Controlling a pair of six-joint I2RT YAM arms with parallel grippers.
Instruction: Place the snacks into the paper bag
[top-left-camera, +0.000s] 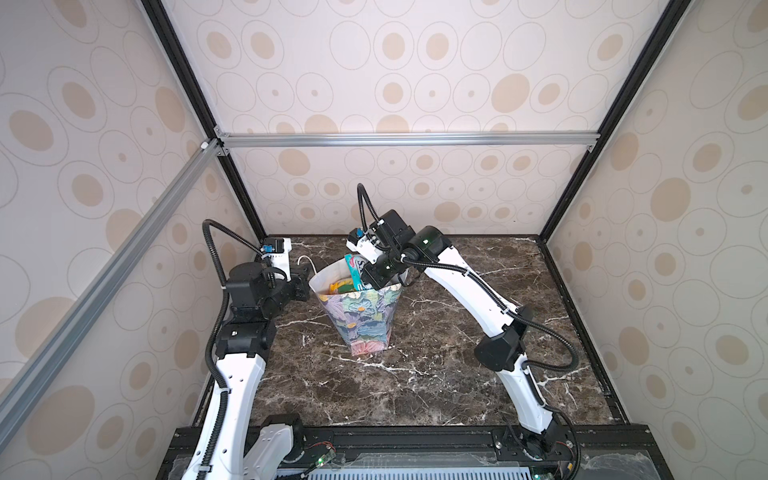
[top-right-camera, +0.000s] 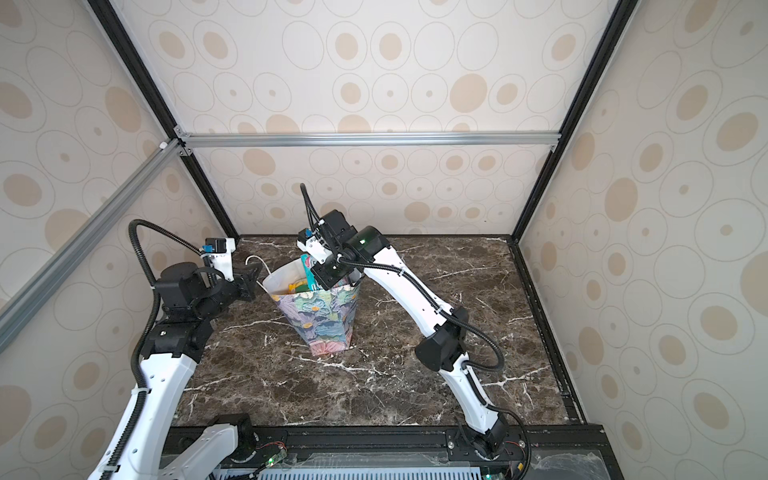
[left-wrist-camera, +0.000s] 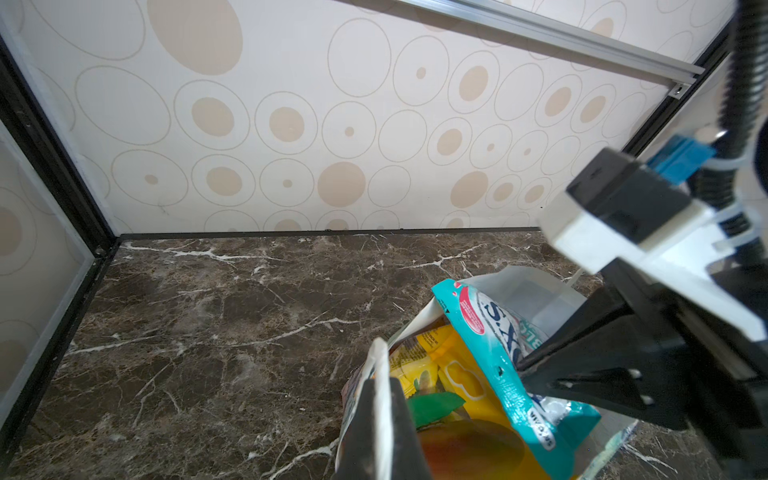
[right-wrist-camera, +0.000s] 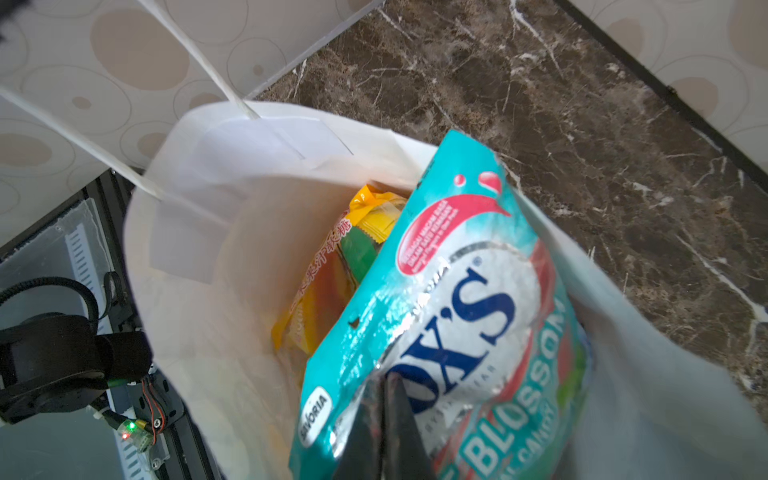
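The paper bag (top-left-camera: 359, 320) (top-right-camera: 320, 320) stands upright on the dark marble table (top-left-camera: 436, 374), a little behind its middle. Its mouth is open, and its white inside fills much of the right wrist view (right-wrist-camera: 199, 299). Low in the bag lies a yellow packet (top-left-camera: 337, 286) (right-wrist-camera: 328, 286) with red lettering, leaning against the white paper. A teal packet (top-left-camera: 354, 268) (top-right-camera: 308, 270) (right-wrist-camera: 453, 316) stands on end along the bag's far side, with part of "FOX'S" readable on its white oval. Its lower part is inside the bag and its upper edge sticks out above the rim.

The right gripper (right-wrist-camera: 382, 411) reaches down into the mouth from the far right. Its two dark fingers are pressed together against the face of the teal packet. From this angle it is hard to tell whether a fold of the film is pinched between them. In the left wrist view one of these fingers (left-wrist-camera: 590, 357) lies against the packet's edge.

The left gripper (top-left-camera: 306, 286) (left-wrist-camera: 380, 399) sits at the bag's left rim. Its fingers are clamped on the paper edge, and the white rim runs up between them. A white handle (top-left-camera: 305, 261) (right-wrist-camera: 199, 62) loops free just above that gripper, both its ends fixed under paper patches inside the bag. Walls (top-left-camera: 415, 83) printed with beige ovals close the table in on three sides.
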